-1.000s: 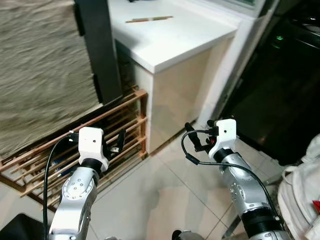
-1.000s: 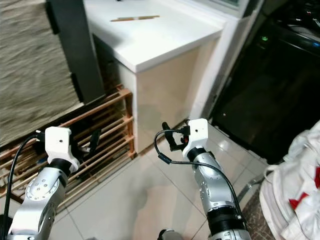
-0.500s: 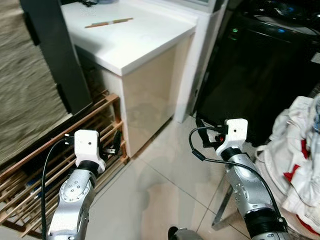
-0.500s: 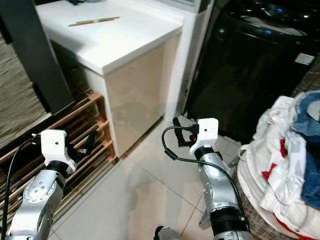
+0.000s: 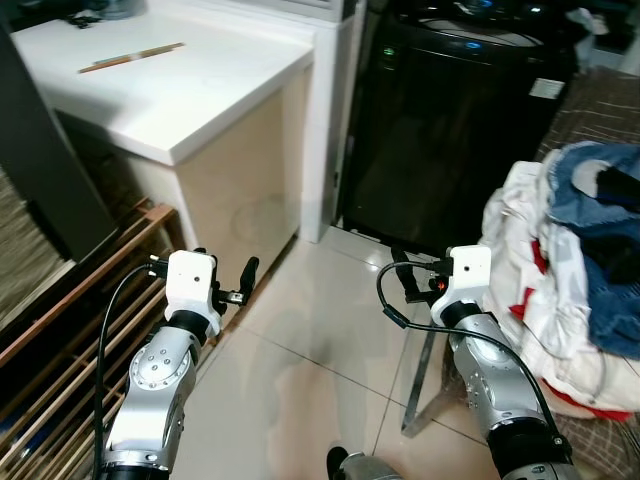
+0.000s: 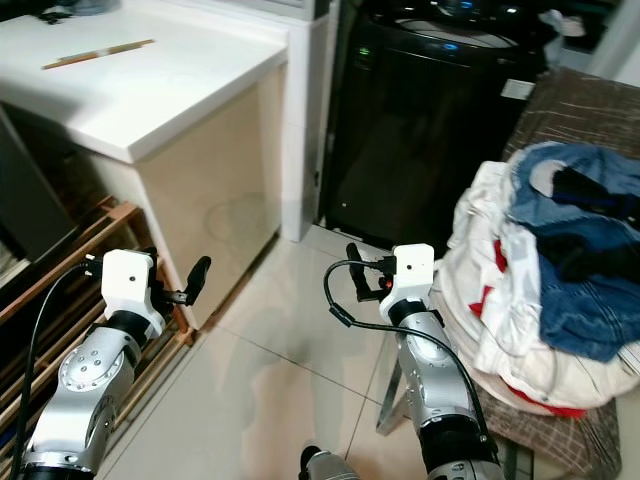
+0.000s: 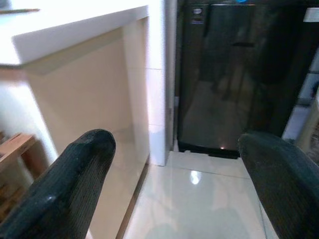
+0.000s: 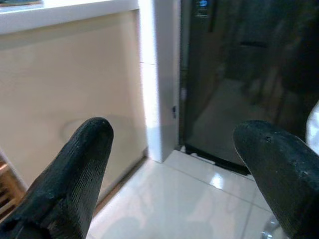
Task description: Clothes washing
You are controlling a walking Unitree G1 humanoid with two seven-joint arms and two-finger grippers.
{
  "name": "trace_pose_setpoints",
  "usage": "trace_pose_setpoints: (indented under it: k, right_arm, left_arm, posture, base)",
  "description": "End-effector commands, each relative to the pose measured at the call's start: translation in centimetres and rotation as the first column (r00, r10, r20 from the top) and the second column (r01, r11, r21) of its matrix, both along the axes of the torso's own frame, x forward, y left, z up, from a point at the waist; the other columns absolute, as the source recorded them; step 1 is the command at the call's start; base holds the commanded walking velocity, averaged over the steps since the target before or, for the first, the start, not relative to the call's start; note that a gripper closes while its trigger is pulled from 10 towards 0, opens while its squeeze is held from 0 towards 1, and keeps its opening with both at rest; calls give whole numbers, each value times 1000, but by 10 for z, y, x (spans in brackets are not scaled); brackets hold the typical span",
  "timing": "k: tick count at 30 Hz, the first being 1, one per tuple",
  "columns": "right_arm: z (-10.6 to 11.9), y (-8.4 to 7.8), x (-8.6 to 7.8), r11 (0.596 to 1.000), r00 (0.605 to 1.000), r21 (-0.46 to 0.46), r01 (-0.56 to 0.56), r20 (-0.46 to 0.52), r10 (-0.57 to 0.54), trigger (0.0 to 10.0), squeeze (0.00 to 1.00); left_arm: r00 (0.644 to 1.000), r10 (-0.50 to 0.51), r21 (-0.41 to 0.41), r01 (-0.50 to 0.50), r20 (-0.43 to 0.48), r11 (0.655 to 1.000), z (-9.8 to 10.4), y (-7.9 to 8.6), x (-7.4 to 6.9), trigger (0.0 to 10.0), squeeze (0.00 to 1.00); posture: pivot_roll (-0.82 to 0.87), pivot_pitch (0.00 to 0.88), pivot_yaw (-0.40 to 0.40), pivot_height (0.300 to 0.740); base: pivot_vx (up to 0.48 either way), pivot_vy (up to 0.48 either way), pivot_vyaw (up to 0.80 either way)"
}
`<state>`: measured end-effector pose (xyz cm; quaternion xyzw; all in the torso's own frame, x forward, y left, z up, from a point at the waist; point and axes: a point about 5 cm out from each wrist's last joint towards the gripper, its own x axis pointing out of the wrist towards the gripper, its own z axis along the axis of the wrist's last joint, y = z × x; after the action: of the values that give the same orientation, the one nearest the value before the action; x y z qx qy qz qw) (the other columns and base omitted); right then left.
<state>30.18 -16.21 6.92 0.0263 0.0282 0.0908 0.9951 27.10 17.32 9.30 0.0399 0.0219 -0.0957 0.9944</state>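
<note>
The black washing machine stands straight ahead against the wall; its top is cut off at the upper edge of the head views, so the lid and controls are hard to make out beyond a few small lights. The pile of clothes, white and blue denim with a red patch, sits on a patterned seat to the robot's right and runs out of frame on that side; what lies underneath the pile is hidden. To the left, a white counter carries a thin stick. Below it, a wooden rack is partly cut off.

Open tiled floor lies between the counter's side panel, the machine front and the seat's metal leg.

Both arms are raised forward at mid height over the floor. The left pincer is spread wide, holding nothing, facing the counter corner and machine. The right pincer is likewise spread and empty, just beside the clothes.
</note>
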Motion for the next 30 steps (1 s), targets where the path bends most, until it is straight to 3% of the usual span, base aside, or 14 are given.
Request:
trace_pose_setpoints:
  k: [1, 7, 10, 12, 15, 19, 24, 30]
  right_arm:
    - [7, 1, 5, 1000, 999, -1, 2, 33, -1, 10000, 0]
    - [6, 2, 7, 1000, 999, 3, 10, 39, -10, 10000, 0]
    - [6, 5, 7, 1000, 999, -3, 4, 41, -4, 10000, 0]
    - [3, 8, 8, 997, 999, -78, -10, 29, 12, 10000, 0]
    - [2, 11, 9, 996, 1000, -93, -14, 25, 17, 10000, 0]
    - [6, 15, 12, 997, 999, -80, -10, 49, 14, 10000, 0]
    - [1, 14, 12, 996, 1000, -87, -9, 26, 11, 10000, 0]
    - [0, 13, 10, 998, 999, -70, -6, 34, 9, 10000, 0]
  left_arm:
    - [1000, -17, 18, 16, 1, 1000, 0, 1, 1, 10000, 0]
    - [999, -48, 51, 48, 5, 998, -1, -6, 6, 10000, 0]
    - [999, -43, 86, 43, -10, 995, -3, -9, 10, 10000, 0]
    - [999, -46, 84, 46, 1, 995, -1, -11, 13, 10000, 0]
    - [999, -52, 105, 51, 8, 993, -1, -12, 15, 10000, 0]
    - [999, -52, 159, 50, 14, 986, 1, -12, 19, 10000, 0]
    - [992, -126, 142, 122, 14, 982, 1, -18, 18, 10000, 0]
    - [986, -167, 146, 162, 23, 976, 2, -23, 16, 10000, 0]
  posture:
    - [-103, 0, 8, 740]
    - [-104, 0, 12, 740]
    - [-104, 0, 14, 740]
    - [-104, 0, 19, 740]
    - [-103, 0, 21, 740]
    - [-101, 0, 24, 740]
    - [-99, 0, 31, 740]
    - [-101, 0, 32, 740]
  base:
    - [0, 480, -638]
    - [0, 480, -644]
    - [0, 0, -642]
    - [0, 0, -597]
    - [0, 0, -392]
    - [480, 0, 0]
    - [480, 0, 0]
    - [480, 0, -629]
